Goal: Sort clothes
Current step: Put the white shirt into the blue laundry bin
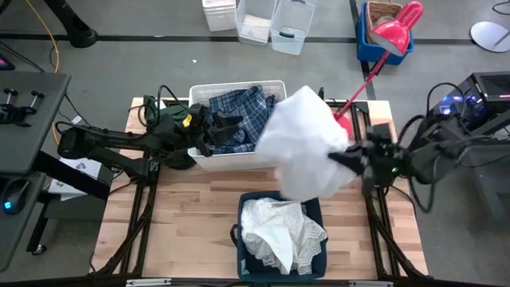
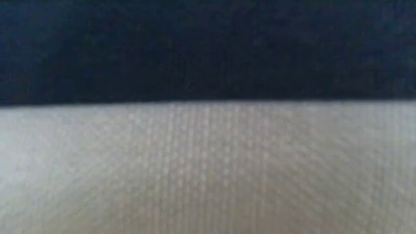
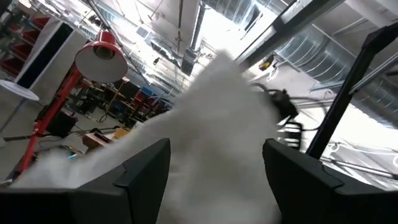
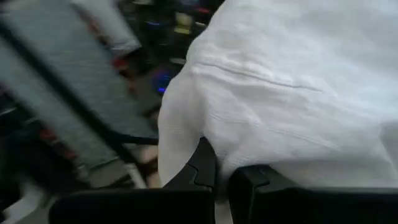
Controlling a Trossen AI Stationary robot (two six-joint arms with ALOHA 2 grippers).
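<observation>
My right gripper [image 1: 348,157] is shut on a white garment [image 1: 305,143] that billows high above the table between the white plastic bin [image 1: 239,158] and the navy fabric bin [image 1: 317,209]. The white bin holds a blue-and-white plaid shirt [image 1: 243,112]. The navy bin holds white garments [image 1: 279,231]. My left gripper [image 3: 217,168] is open over the white bin, its fingers [image 3: 146,171] facing the lifted white garment [image 3: 211,137]. The low view is filled by a navy surface [image 2: 208,45] above white fabric [image 2: 208,169]. My right gripper pinches a fold of the white garment [image 4: 224,158] between its two fingers [image 4: 202,165], coming level from the table's right side. The garment is lifted clear of the table and spreads out beyond the fingers, with its lower part hanging toward the navy bin.
A red desk lamp stands at the table's far right corner, beside a blue box [image 1: 374,44]. Clear plastic containers [image 1: 275,20] stand on the floor beyond the far edge. Bare wooden tabletop [image 1: 183,215] lies left of the navy bin.
</observation>
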